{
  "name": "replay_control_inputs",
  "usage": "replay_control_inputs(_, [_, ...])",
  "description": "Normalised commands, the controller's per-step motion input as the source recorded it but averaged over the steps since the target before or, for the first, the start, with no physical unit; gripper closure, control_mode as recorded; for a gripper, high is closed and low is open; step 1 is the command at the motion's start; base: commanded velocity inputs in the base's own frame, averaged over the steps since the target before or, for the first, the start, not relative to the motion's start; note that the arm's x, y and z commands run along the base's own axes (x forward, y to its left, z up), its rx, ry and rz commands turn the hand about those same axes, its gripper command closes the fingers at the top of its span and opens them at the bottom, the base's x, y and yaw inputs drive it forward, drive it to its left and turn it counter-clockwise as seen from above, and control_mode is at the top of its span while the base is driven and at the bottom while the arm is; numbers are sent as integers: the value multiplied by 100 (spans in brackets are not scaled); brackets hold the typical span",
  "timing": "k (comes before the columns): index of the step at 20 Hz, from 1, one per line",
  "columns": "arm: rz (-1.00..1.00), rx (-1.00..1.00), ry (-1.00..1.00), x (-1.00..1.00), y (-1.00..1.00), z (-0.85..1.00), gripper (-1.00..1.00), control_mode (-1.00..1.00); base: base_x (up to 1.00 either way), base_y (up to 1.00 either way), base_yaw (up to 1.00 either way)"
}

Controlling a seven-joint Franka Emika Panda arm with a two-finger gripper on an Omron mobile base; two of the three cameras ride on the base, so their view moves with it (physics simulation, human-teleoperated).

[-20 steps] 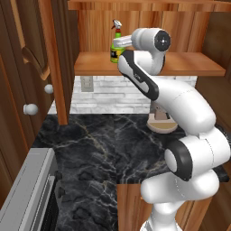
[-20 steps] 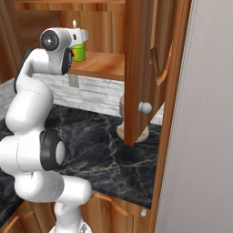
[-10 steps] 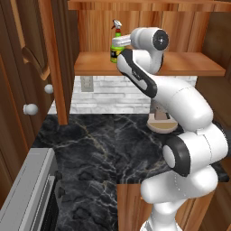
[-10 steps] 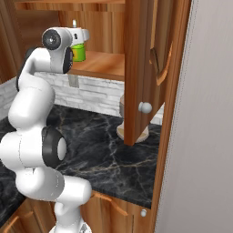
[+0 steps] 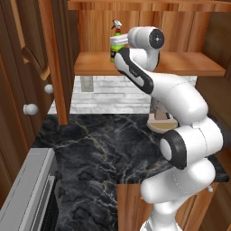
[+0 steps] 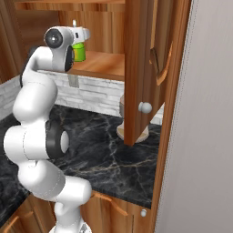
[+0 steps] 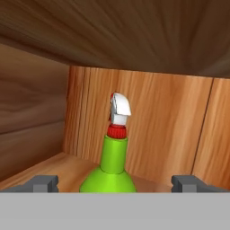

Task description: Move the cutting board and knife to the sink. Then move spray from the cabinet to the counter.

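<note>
The spray [image 7: 113, 161] stands upright on the shelf [image 5: 180, 67] of the open cabinet [image 6: 141, 54], above the black desk [image 5: 99, 149]. The claw [image 7: 114, 183] is spread wide, fingertips [image 7: 42, 183] on either side of the bottle, not touching.

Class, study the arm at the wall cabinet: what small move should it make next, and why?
Probably ease the tool forward, then close: the small green spray bottle stands upright on the reddish-brown wooden cabinet shelf, centred between the open fingertips, not yet gripped.
</note>
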Motion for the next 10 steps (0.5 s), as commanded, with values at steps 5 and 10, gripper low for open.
replay_control_inputs(5, [0,0,0,28,6,0,-100,-100,0,0,0])
replay_control_inputs(10, [0,0,0,23,2,0,-100,-100,0,0,0])
